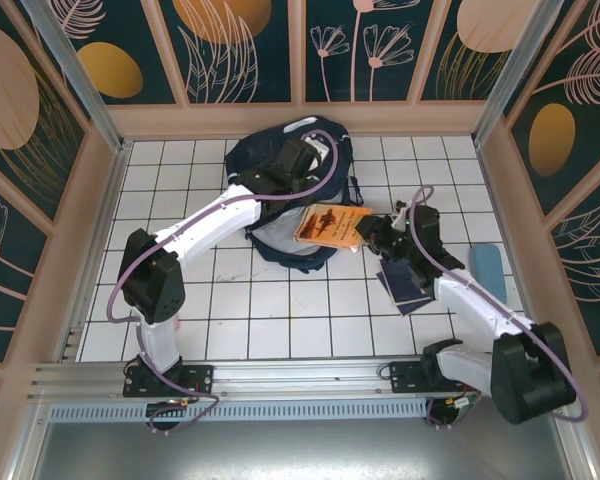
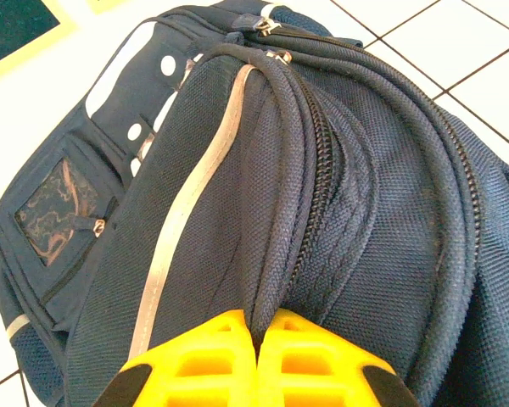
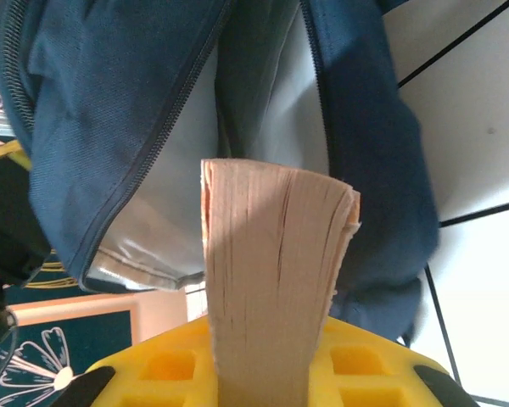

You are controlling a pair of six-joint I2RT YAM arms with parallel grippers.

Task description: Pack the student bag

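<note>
student bag [image 1: 242, 155]: upper centre of the top view, lying on the tiled desk [image 1: 280, 320]
left tool [image 2: 256, 339]: pressed together, pinching a fold of bag fabric
right tool [image 3: 267, 373]: pinching an orange book [image 3: 276, 254], page edges toward the bag's pale-lined opening
navy book [image 1: 405, 285]: flat, centre right

At upper centre the left arm [image 1: 220, 215] is covering part of the student bag [image 1: 244, 156] — the right gripper [image 1: 376, 236] is hiding one end of the orange book [image 1: 330, 225].

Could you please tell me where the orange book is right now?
In the top view the orange book is mid-table, held by the right gripper at the open mouth of the backpack, on the bag's right side.
</note>
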